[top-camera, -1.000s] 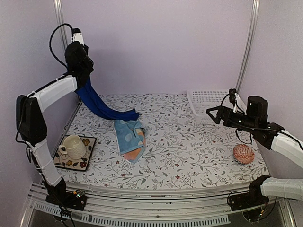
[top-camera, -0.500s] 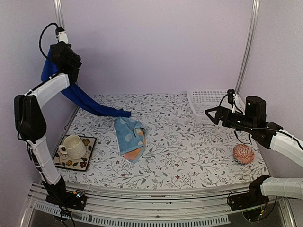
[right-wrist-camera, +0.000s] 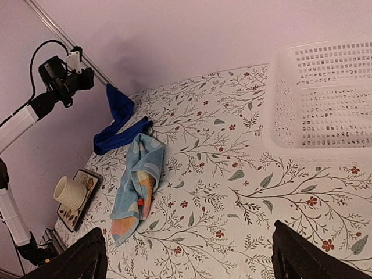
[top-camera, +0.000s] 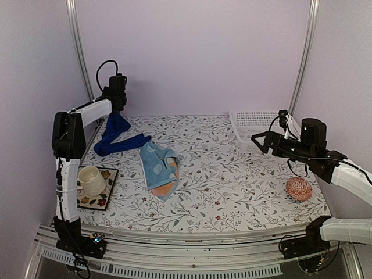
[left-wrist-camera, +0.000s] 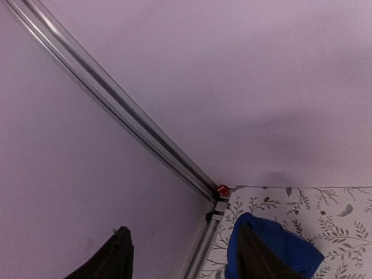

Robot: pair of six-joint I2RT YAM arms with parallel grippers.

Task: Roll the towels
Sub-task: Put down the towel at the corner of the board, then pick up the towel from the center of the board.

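Top external: light-blue towel [top-camera: 160, 168] lengthwise far-to-near.

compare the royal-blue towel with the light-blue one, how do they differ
Colour: the royal-blue towel is plain dark blue; the light-blue towel has white and orange marks. Shape: the royal-blue towel is a long bunched strand with one end raised; the light-blue towel is shorter, wider, lying folded. Both are unrolled.

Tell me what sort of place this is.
Likely a robot test cell dressed as a home table: aluminium frame posts against plain lilac walls, a floral tablecloth, and props such as a royal-blue towel, a cup and a white basket.
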